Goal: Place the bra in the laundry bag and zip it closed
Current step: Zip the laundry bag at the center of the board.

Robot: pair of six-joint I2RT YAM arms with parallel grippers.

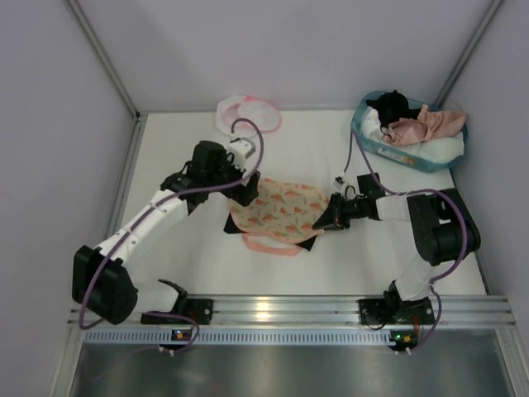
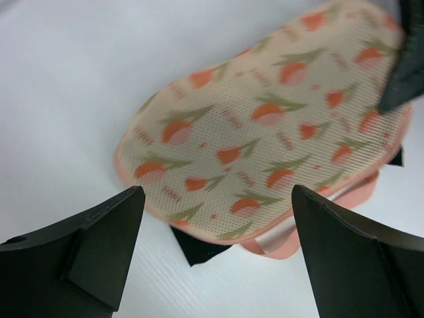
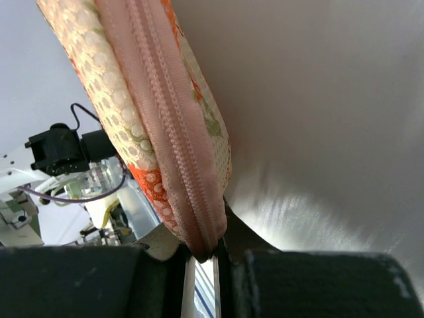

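A salmon-pink cloth point(image 1: 430, 124) lies in the teal basket point(image 1: 360, 132) at the back right. A round white mesh pouch with a pink rim lies at the back centre. Neither gripper touches that cloth or pouch. The laundry bag, an orange-printed padded one point(image 1: 281, 207) with pink zipper trim, lies mid-table. My right gripper point(image 1: 324, 217) is shut on its right end, pinching the zipper edge point(image 3: 179, 132) in the right wrist view point(image 3: 205, 255). My left gripper point(image 1: 248, 190) is open and empty over the bag's left end point(image 2: 265, 132), seen in the left wrist view point(image 2: 218, 258).
Something flat and black point(image 2: 195, 248) sticks out from under the printed bag. The basket also holds a black garment point(image 1: 393, 106) and white cloth point(image 1: 438, 150). Grey walls close in the back and sides. A metal rail point(image 1: 289, 310) runs along the near edge.
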